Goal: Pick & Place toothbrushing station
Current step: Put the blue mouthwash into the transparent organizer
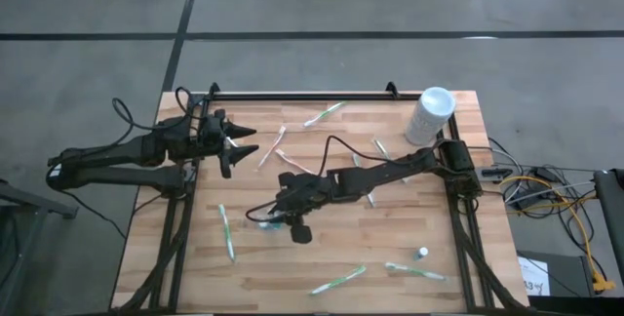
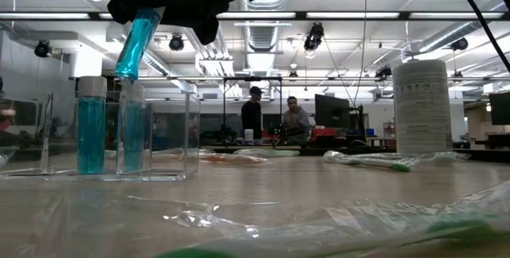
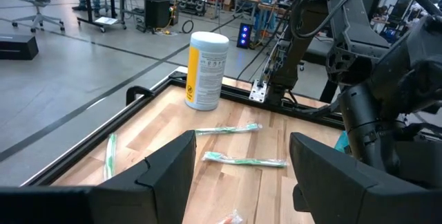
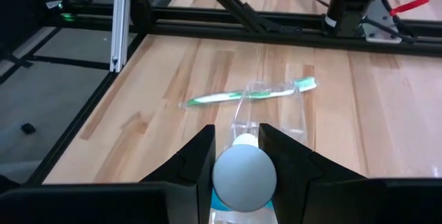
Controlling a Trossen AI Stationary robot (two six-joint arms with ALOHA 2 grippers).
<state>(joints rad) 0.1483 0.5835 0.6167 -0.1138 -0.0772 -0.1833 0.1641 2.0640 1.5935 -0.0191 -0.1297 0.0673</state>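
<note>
Right gripper: now clenched on a small blue tube with a white cap, held over the middle of the bench toward its front edge — in the low view the tube hangs tilted above a clear holder.
Clear holder: a see-through box on the bench; one blue tube with a white cap stands upright in it, and a second tube shape shows beside it.
Left gripper: released, jaws spread wide, waiting above the bench's left edge and grasping nothing.
Wrapped toothbrushes: green-and-white, in clear sleeves, scattered over the bench — one near the left front, two near the front edge, one by the back rail.
Small tube near the front right corner: lies alone on the wood.
White canister: stands upright at the back right corner — its label carries a yellow panel and lines of dark print, too small to read.
Bench: pale wooden top, black frame rails.
People: two figures far back in the room behind the bench.
</note>
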